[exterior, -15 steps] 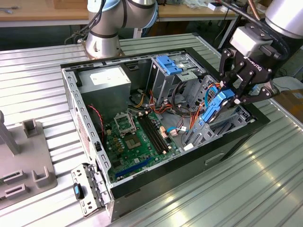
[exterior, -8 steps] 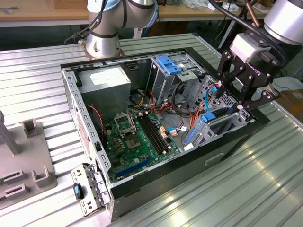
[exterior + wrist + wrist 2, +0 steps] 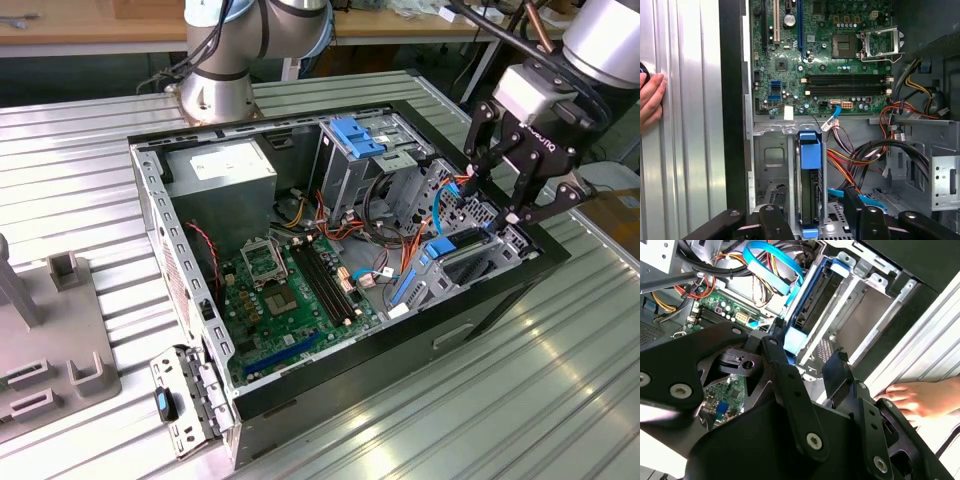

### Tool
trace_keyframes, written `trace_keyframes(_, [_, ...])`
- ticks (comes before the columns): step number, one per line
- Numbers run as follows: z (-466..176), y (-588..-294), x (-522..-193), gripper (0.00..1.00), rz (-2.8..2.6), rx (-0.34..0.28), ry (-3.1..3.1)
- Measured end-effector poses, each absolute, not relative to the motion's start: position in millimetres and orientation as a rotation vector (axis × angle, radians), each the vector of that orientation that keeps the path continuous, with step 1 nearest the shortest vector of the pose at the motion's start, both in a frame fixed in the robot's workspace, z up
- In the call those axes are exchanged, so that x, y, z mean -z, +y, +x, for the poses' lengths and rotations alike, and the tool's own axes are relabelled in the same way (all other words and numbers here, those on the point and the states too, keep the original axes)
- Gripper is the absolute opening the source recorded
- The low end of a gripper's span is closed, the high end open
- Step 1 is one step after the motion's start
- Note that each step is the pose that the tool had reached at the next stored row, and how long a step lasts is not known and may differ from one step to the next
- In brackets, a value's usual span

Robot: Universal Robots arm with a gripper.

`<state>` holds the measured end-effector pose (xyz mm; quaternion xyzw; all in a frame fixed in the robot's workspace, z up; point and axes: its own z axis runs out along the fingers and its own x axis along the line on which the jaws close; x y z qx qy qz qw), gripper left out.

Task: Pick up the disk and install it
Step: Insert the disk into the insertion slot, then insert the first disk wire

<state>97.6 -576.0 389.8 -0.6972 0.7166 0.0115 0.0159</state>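
Note:
The disk (image 3: 452, 246) stands on edge in a metal bay at the case corner on the exterior view's right. Its dark body sits inside a bright blue carrier (image 3: 809, 156), which also runs along the bay in the second wrist view (image 3: 810, 300). My gripper (image 3: 492, 196) hangs just above that bay, open and holding nothing. In both wrist views its black fingers (image 3: 860, 212) (image 3: 837, 371) sit on either side of the disk's line without touching it.
The open black computer case (image 3: 180, 135) holds a green motherboard (image 3: 285, 300), a power supply (image 3: 222, 170), loose cables and a silver drive cage with a blue bracket (image 3: 357, 135). A person's hand (image 3: 650, 100) rests on the ribbed table beside the case. Grey fixtures (image 3: 50, 330) stand at the exterior view's left.

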Motion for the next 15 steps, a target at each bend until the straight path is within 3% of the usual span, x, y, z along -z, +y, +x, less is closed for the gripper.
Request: trace_keyframes(15, [97.7, -575.7, -381.8, 0.56, -2.168, -0.036, 2.229])
